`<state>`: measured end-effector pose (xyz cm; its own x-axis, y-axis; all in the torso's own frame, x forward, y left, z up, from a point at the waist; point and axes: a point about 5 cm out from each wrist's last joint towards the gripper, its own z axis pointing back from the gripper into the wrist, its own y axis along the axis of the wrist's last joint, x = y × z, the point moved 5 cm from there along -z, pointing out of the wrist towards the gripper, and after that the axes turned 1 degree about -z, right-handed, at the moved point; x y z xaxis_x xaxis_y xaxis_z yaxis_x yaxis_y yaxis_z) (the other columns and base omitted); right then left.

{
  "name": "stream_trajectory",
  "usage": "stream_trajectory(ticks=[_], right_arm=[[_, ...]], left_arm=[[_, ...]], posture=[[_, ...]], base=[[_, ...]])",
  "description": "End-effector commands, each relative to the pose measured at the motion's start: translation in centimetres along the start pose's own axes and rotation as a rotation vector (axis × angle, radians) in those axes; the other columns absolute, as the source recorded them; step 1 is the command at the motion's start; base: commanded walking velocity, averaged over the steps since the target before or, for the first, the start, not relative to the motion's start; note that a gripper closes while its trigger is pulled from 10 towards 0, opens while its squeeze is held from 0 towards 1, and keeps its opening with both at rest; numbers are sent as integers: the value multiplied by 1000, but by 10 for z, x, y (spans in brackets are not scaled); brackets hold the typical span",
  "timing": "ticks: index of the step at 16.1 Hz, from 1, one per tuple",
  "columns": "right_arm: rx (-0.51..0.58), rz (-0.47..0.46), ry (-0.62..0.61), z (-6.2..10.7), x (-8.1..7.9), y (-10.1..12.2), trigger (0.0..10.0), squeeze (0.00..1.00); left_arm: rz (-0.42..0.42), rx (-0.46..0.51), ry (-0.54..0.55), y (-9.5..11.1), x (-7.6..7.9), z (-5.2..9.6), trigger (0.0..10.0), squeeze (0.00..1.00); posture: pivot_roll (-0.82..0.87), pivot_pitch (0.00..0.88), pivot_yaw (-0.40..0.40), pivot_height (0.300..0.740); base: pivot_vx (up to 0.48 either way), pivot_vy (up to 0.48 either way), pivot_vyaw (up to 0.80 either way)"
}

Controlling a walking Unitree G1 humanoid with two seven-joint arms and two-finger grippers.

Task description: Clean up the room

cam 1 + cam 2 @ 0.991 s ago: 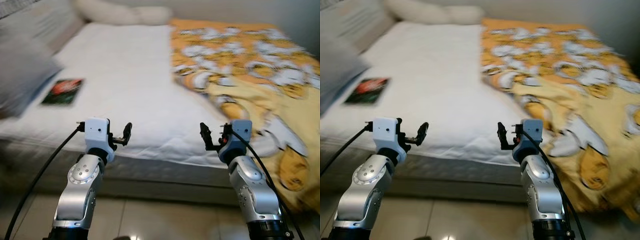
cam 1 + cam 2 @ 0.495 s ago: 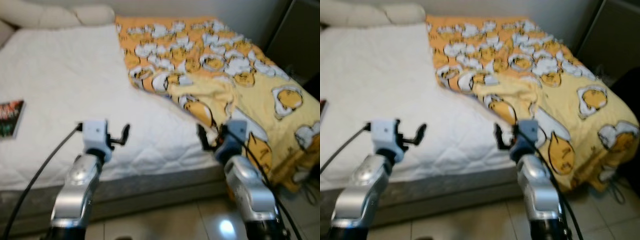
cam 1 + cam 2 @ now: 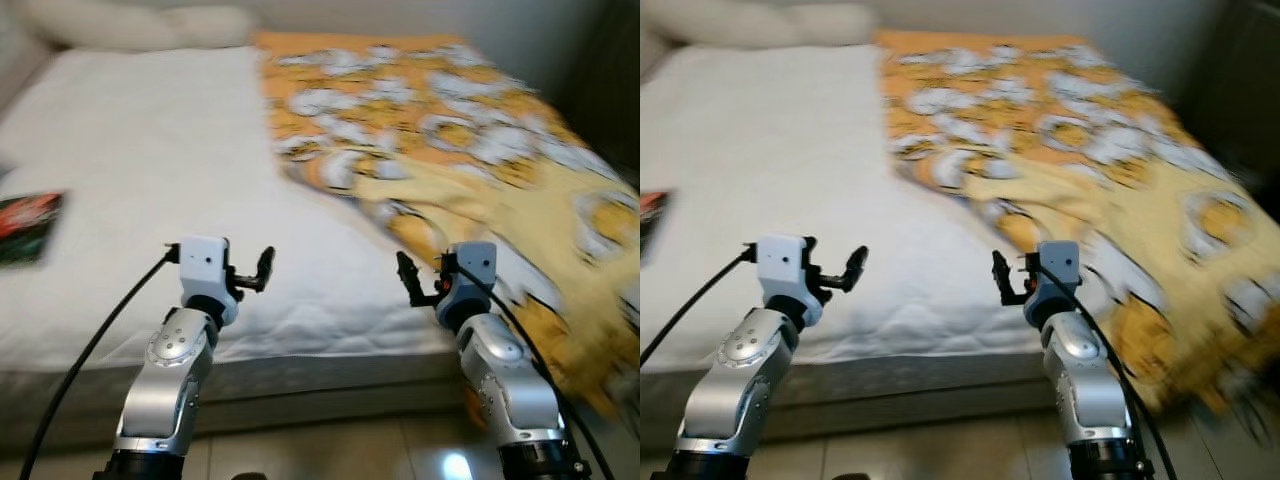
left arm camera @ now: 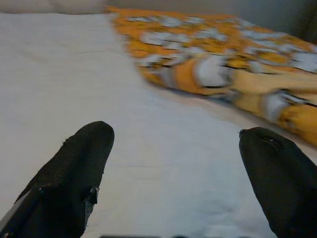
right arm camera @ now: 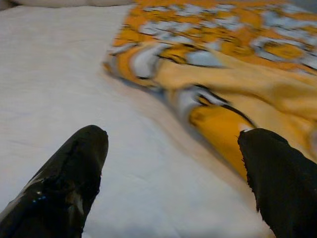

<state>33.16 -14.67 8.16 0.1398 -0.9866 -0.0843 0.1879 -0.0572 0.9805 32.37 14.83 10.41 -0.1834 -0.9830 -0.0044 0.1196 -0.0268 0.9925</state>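
You are facing the long side of a bed (image 3: 150, 200) with a white quilted mattress cover. Your left pincer (image 3: 262, 272) is raised in front of the mattress edge, its two black fingers (image 4: 74, 178) spread wide with nothing between them. Your right pincer (image 3: 405, 277) is held up at the same height, also released and empty, its fingers (image 5: 64, 178) wide apart. A yellow and orange blanket (image 3: 450, 140) with a white cartoon print lies rumpled over the right half of the bed and spills over its near edge, just beside your right arm. A dark book or magazine (image 3: 25, 225) lies flat on the white cover, far to your left. Pale pillows (image 3: 130, 25) sit at the head of the bed. The floor (image 3: 890, 450) below is glossy tile.
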Motion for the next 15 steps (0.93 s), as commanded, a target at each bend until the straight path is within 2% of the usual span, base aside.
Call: stream_trajectory(ticks=[1, 2, 5, 15], right_arm=[[9, 5, -11, -1, 2, 3, 10000, 0], [9, 6, -16, -1, 3, 3, 10000, 0], [-4, -24, -45, 0, 9, 0, 10000, 0], [-19, -16, -76, -1, 14, -3, 10000, 0]], left_arm=[[-9, 12, 0, 3, -1, -1, 10000, 184], [-9, 12, 0, 3, -1, -1, 10000, 184], [-8, 10, -2, 3, 0, -1, 10000, 184], [-8, 8, -8, 2, 0, -1, 10000, 184]], posture=[[72, 0, -15, 740], [72, 0, -15, 740], [72, 0, -15, 740], [72, 0, -17, 740]], base=[[281, 0, 800], [281, 0, 800], [281, 0, 0], [281, 0, 0]])
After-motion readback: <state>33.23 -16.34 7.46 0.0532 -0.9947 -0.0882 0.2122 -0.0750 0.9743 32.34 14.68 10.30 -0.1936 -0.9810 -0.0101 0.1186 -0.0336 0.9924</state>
